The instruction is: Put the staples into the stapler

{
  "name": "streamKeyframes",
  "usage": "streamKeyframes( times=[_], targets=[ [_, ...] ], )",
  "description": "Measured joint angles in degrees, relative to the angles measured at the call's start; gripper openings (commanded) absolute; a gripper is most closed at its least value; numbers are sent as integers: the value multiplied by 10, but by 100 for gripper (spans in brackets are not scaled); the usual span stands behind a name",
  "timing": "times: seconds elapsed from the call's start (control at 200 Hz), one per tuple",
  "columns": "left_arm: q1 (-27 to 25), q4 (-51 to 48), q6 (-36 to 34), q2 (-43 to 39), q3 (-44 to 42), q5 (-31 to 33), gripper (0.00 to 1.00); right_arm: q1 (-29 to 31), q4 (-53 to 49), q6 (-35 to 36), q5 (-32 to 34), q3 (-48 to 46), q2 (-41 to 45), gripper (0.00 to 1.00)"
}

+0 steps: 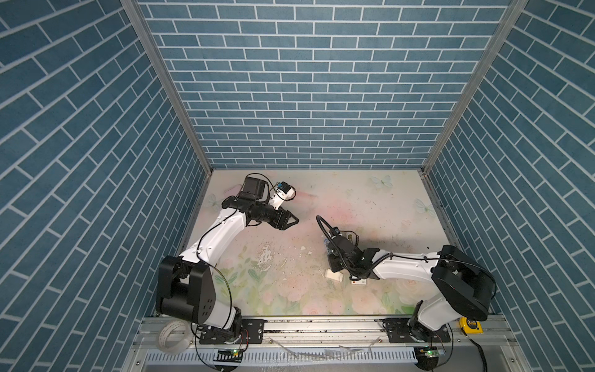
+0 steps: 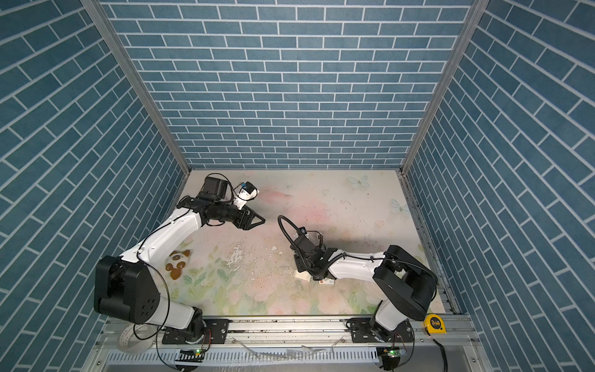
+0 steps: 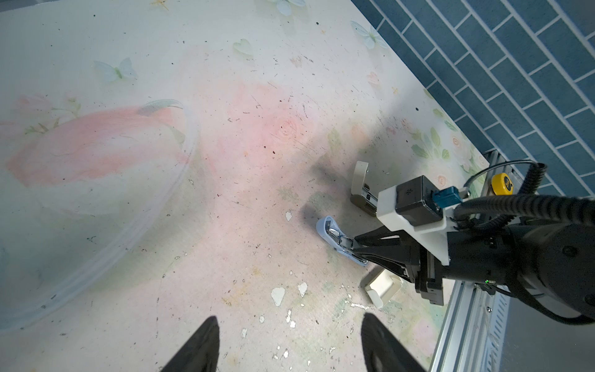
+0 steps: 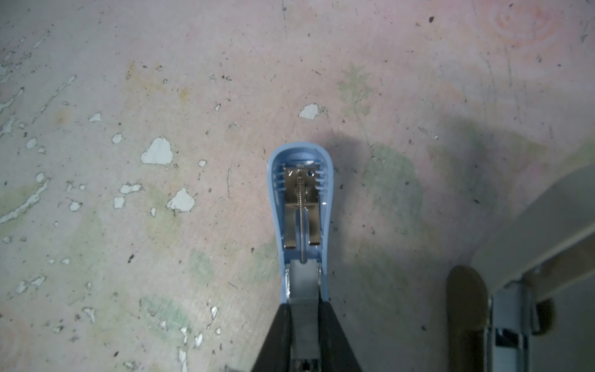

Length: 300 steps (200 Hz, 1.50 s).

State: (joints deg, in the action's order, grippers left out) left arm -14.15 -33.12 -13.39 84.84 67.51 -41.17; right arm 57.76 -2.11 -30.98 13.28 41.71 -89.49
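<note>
We log a floral bench [image 1: 370,199] boxed in by blue brick-print walls [image 1: 306,96]. The left gripper [image 3: 288,319] hangs over the far left of the bench, jaws apart with nothing between them. The right gripper [image 4: 304,306] sits right of centre, jaws closed on the blue stapler [image 4: 301,209], pinching the grey metal part at its back end. That stapler is flipped open, with its spring and metal plate facing the right wrist camera and its front end pointing to the far side. A beige stapler [image 3: 360,175] stands open to the right of it, near but apart. The white cardboard tray [image 3: 383,286] lies on the bench just on the near side of the right gripper, and we see it in both top views. We cannot make out the staple strips themselves. A white sleeve [image 1: 359,282] with a red mark lies just right of the tray. A yellow tape measure [image 1: 470,325] sits on the near right rail.
</note>
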Motion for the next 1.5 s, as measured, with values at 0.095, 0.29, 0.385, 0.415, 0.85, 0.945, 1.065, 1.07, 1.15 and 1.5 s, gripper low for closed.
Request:
streamKeyframes(
  times=[0.095, 0.29, 0.385, 0.415, 0.85, 0.945, 1.065, 1.07, 1.15, 1.5],
  targets=[
    [0, 0, 0, 0, 0, 0, 71, 0, -3, 0, 0, 0, 1, 21],
    [0, 0, 0, 0, 0, 0, 71, 0, -8, 0, 0, 0, 1, 22],
    [0, 0, -1, 0, 0, 0, 71, 0, -9, 0, 0, 0, 1, 24],
    [0, 0, -2, 0, 0, 0, 71, 0, -9, 0, 0, 0, 1, 25],
    [0, 0, -6, 0, 0, 4, 72, 0, -40, 19, 4, 16, 43, 29],
    [0, 0, -8, -2, 0, 6, 73, 0, -40, 24, 4, 26, 53, 25],
    [0, 0, -8, -7, 0, 7, 73, -3, -50, 26, 4, 46, 49, 22],
    [0, 0, -8, -7, 0, 7, 73, -3, -50, 26, 4, 47, 49, 22],
    [0, 0, -8, -8, 0, 7, 73, -5, -55, 28, 4, 64, 34, 22],
    [0, 0, -8, -9, 0, 7, 73, -7, -84, 28, 5, 92, -30, 20]
  ],
)
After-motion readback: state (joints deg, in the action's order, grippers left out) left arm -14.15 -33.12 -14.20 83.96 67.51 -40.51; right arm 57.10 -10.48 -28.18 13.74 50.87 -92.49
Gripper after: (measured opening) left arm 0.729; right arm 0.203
